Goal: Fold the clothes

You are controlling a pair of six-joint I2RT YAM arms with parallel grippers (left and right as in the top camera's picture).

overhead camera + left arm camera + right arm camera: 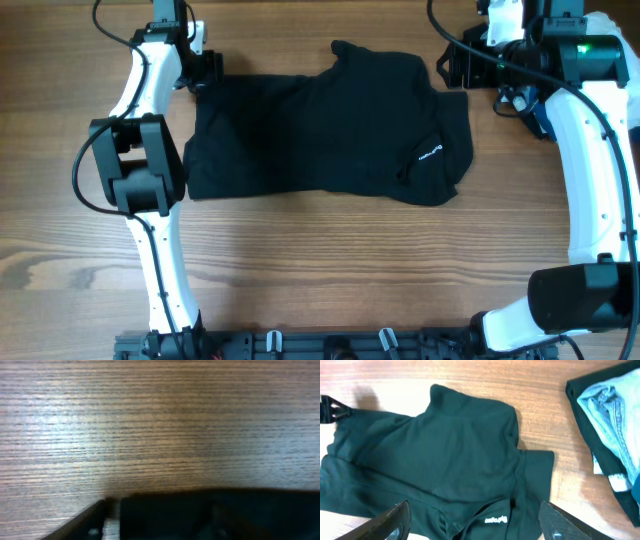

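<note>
black shirt lies spread flat on the wood table, white logo near its right side. left gripper at the shirt's far left corner, jaws blurred, can't tell their state. right gripper by the far right corner, jaws wide apart, empty. folded pile further right.

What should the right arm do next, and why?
Probably lower the right gripper onto the shirt edge beneath it and close: its jaws stand open above the cloth, holding nothing, and the left gripper sits at the shirt's opposite corner.
</note>
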